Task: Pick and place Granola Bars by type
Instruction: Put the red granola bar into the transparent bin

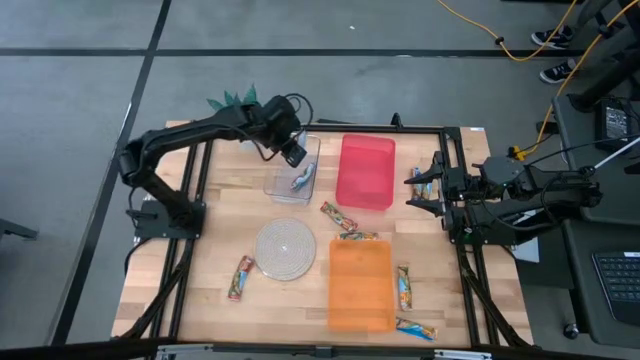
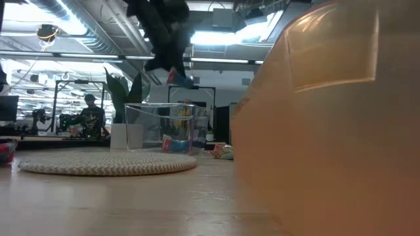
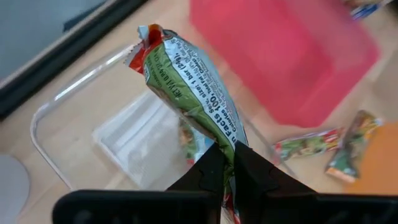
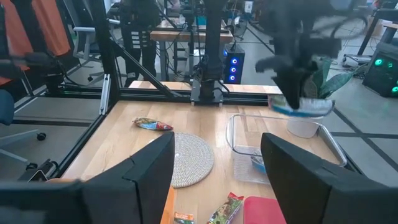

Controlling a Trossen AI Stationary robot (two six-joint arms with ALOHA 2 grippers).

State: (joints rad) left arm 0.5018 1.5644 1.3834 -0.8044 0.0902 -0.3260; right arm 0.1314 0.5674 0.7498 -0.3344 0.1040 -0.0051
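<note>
My left gripper hovers over the clear bin at the table's far side, shut on a granola bar with a green, light blue and red wrapper. The low view shows that bar above the clear bin. Another bar lies inside the clear bin. More bars lie flat on the table: one left of the round mat, two between the red and orange bins, two right of the orange bin. My right gripper waits open at the table's right edge. My left gripper pinches the bar between its two fingers near one end. The rest of the bar sticks out past the fingertips, its crimped far end free. The gripper comes from above, and the bar is lifted clear over the clear bin.
A red bin sits right of the clear bin, and an orange bin stands at the near edge, filling the right half of the low view. A woven round mat lies mid-table. A black frame rail borders the table.
</note>
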